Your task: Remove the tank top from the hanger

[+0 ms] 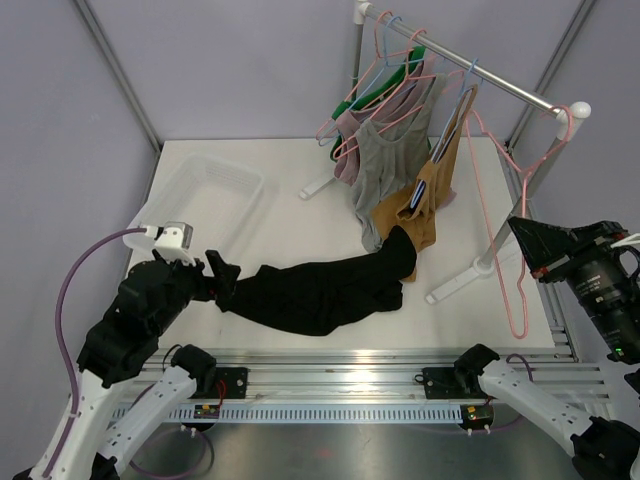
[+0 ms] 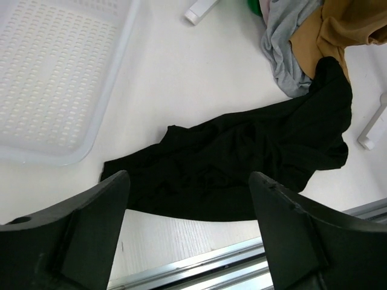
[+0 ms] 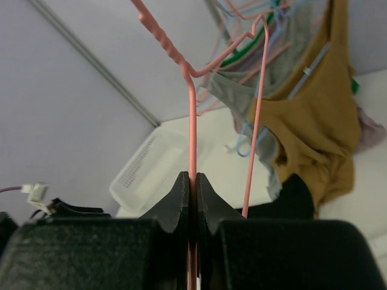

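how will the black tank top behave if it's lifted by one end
Probably floppy: the black tank top lies crumpled in folds on the table, so it should drape and trail. Likely light, being thin cloth. Its far end lies against the hanging mustard top, so dragging might tug that.

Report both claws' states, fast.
Left claw: open, holding nothing.
Right claw: closed on the pink hanger.
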`<control>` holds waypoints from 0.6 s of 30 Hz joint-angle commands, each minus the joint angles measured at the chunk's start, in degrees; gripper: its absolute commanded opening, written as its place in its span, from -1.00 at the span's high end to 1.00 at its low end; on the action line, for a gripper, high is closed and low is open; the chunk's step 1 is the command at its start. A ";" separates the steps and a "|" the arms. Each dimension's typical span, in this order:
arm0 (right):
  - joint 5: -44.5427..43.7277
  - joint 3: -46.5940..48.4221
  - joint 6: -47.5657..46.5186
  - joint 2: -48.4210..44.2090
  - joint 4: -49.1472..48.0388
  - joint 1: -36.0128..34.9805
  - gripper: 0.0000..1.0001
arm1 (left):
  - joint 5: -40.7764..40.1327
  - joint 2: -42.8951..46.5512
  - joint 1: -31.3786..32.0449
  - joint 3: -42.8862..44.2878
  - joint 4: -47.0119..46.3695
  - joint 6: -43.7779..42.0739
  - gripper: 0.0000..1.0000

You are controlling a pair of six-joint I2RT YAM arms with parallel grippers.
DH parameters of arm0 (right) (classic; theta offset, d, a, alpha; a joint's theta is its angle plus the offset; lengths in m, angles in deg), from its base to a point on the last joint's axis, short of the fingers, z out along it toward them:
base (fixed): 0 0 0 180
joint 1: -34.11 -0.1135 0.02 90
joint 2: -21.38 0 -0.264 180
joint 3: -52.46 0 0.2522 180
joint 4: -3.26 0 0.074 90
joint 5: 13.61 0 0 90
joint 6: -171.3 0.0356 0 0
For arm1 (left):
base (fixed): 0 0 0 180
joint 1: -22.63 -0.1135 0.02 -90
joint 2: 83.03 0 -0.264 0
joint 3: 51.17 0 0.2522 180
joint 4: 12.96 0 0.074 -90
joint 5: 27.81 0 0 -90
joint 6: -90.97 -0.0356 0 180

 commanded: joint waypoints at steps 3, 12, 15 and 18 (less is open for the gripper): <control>-14.79 -0.53 -1.49 2.44 10.61 -0.33 1.00 | -2.99 2.57 0.03 -0.22 -2.94 0.57 -0.98; -28.60 -3.08 -5.26 12.28 -5.09 -0.33 1.00 | -5.98 3.72 0.73 -0.39 -2.32 1.98 -0.98; -34.48 -2.73 -8.16 16.93 -11.33 -0.24 1.00 | -6.77 4.33 1.26 -0.57 -2.15 2.33 -0.98; -37.82 -1.33 -12.47 21.50 -16.88 0.02 1.00 | -7.21 4.51 1.61 -0.57 -2.15 2.51 -0.98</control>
